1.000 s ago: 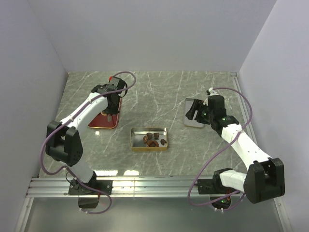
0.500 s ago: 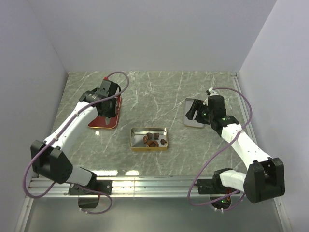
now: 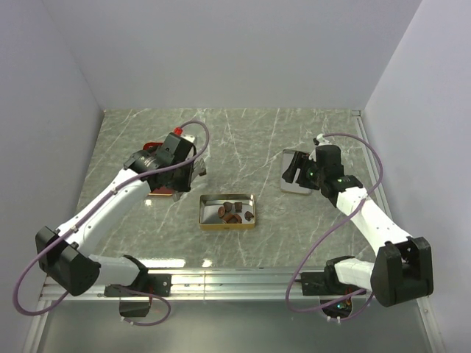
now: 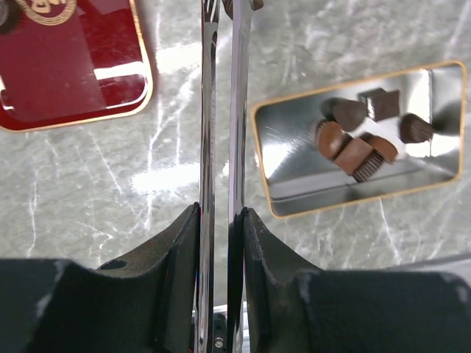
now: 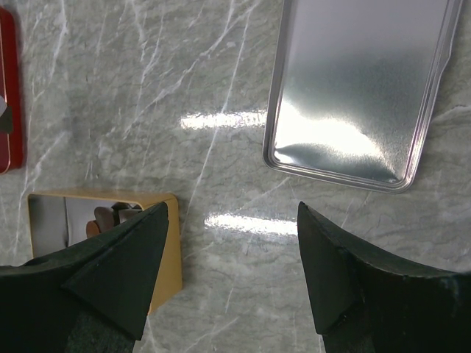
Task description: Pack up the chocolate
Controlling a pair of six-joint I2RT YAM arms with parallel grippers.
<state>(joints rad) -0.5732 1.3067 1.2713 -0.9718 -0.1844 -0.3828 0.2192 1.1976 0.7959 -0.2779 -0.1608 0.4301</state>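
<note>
Several small dark brown chocolates lie in an open gold tin at the table's middle. They show in the left wrist view, and a little of them in the right wrist view. My left gripper is shut on long metal tongs. The blades are nearly closed and point past the gold tin's left side. A small brown bit shows at their tips at the frame's top edge. My right gripper is open and empty, over bare table between the gold tin and a silver lid.
A red tin lid lies left of the tongs, mostly under my left arm in the top view. The silver lid lies at the right under my right gripper. White walls close the table on three sides.
My left arm has swung right, from over the red lid to just left of the gold tin, with the tongs in it. The right arm has not moved.
</note>
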